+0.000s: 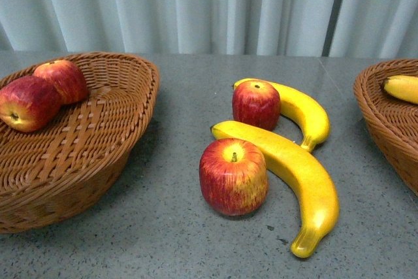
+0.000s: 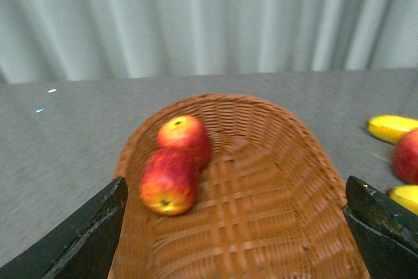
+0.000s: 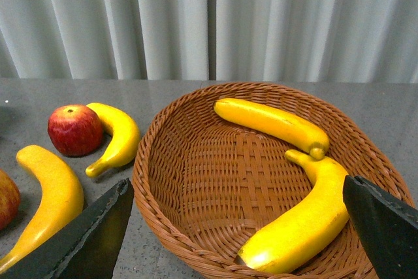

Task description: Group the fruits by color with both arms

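Two red apples (image 1: pixel 233 176) (image 1: pixel 256 104) and two yellow bananas (image 1: pixel 294 174) (image 1: pixel 300 110) lie on the table between the baskets. The left wicker basket (image 1: pixel 98 148) holds two apples (image 1: pixel 27 102) (image 1: pixel 63 80). The right wicker basket (image 1: pixel 385 115) holds a banana (image 1: pixel 403 87); the right wrist view shows two bananas (image 3: pixel 271 122) (image 3: pixel 304 223) in it. My left gripper (image 2: pixel 235 240) is open and empty in front of the left basket (image 2: pixel 261 181). My right gripper (image 3: pixel 238 233) is open and empty in front of the right basket (image 3: pixel 215 181). Neither arm shows in the front view.
The table (image 1: pixel 176 227) is grey and speckled, with a pale pleated curtain (image 1: pixel 209 4) behind it. The loose fruit lies in a tight cluster, the near apple touching the near banana.
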{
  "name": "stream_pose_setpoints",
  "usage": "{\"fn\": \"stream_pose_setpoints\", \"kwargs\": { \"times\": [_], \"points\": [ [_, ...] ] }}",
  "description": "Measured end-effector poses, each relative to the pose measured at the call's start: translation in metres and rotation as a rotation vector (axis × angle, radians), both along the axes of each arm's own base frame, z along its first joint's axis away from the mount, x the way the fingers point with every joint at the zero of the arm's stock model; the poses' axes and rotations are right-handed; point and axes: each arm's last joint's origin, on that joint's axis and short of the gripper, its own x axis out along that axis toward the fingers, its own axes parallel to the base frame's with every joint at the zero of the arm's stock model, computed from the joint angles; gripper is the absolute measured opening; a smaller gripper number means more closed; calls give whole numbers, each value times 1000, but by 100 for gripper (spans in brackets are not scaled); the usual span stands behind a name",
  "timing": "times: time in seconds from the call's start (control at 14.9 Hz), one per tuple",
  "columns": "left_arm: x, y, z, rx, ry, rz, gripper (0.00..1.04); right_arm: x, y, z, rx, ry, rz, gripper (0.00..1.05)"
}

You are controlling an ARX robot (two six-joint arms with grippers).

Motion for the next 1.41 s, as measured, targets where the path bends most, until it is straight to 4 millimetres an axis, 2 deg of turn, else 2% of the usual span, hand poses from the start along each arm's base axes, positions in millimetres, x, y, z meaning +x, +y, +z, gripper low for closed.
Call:
{"fn": "stream_pose_setpoints", "kwargs": {
  "times": [0.07,0.2,0.27,0.34,0.54,0.67,0.87,1.14,1.28,1.34,1.41],
  "points": [
    [27,-21,3,49,62,-148,98,0,0,0,0,0,0,98],
    [68,-78,5,107,177,-441,98,0,0,0,0,0,0,98],
    [85,-105,-3,123,229,-524,98,0,0,0,0,1,0,98],
    [94,-120,-19,133,285,-566,98,0,0,0,0,0,0,98],
    [100,-140,-53,141,374,-642,98,0,0,0,0,0,0,98],
    [99,-149,-61,145,391,-660,98,0,0,0,0,0,0,98],
    [97,-151,-69,149,432,-635,98,0,0,0,0,1,0,98],
    [95,-148,-91,165,486,-619,98,0,0,0,0,0,0,98],
    [94,-148,-94,162,490,-637,77,0,0,0,0,0,0,98],
    [94,-148,-94,164,490,-639,70,0,0,0,0,0,0,98],
    [93,-148,-93,164,492,-639,68,0,0,0,0,0,0,98]
  ]
}}
